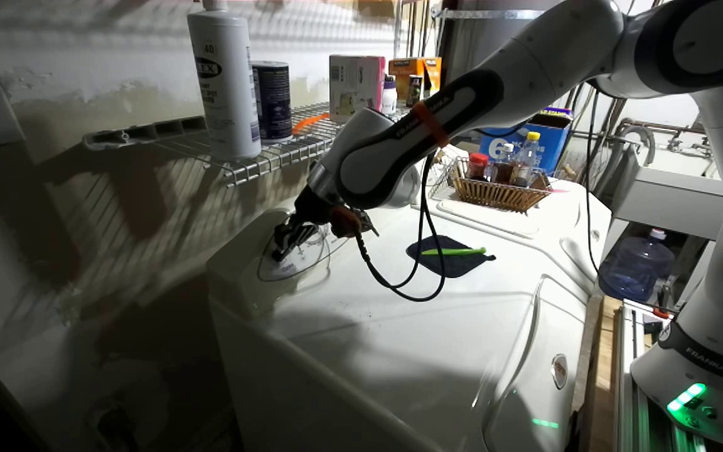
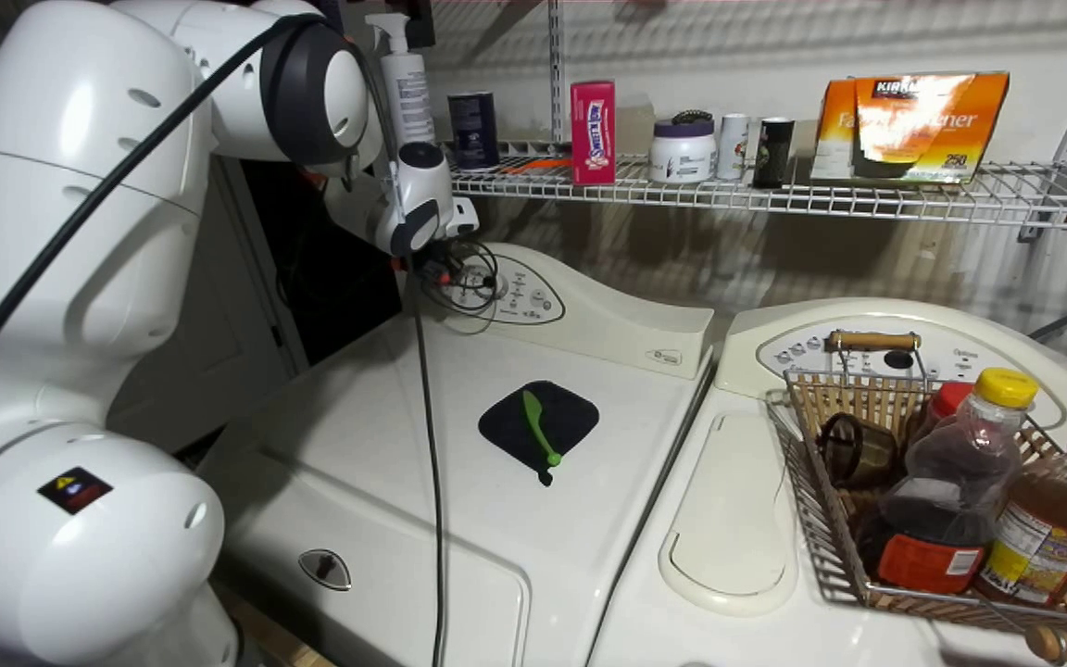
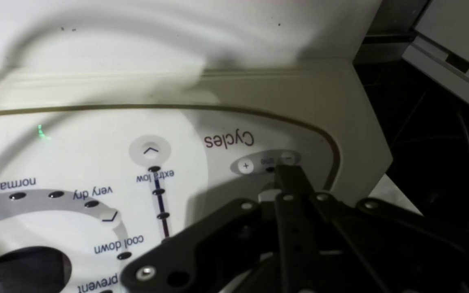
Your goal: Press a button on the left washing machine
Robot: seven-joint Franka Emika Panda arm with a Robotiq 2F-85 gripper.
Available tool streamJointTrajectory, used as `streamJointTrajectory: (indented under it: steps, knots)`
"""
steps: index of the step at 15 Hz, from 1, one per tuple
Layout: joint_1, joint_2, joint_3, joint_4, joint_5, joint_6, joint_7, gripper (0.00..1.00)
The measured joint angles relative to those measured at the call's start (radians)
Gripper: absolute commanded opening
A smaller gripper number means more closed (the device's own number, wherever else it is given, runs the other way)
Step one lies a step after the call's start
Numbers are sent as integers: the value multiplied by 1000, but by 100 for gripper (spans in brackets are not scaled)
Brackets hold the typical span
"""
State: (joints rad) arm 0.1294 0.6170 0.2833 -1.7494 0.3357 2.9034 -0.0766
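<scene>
The left dryer is glossy white, and its broad top shows in both exterior views. Its raised oval control panel is at the back; it also fills much of the wrist view. There, a plus button, a minus button and an arrow button show upside down. My gripper is shut and empty, with its fingertips at the lower edge of the minus button. I cannot tell whether they touch it. In an exterior view the gripper is low over the panel.
A dark cloth with a green utensil lies on the machine's top. The other white machine carries a basket of bottles. A wire shelf with several containers is above the panels. Loose black cables hang from the arm.
</scene>
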Motion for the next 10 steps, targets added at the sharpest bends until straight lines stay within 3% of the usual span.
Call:
streamJointTrajectory:
  steps: [10]
  knots:
    - [63, -4, -70, 6, -109, -12, 55, 0]
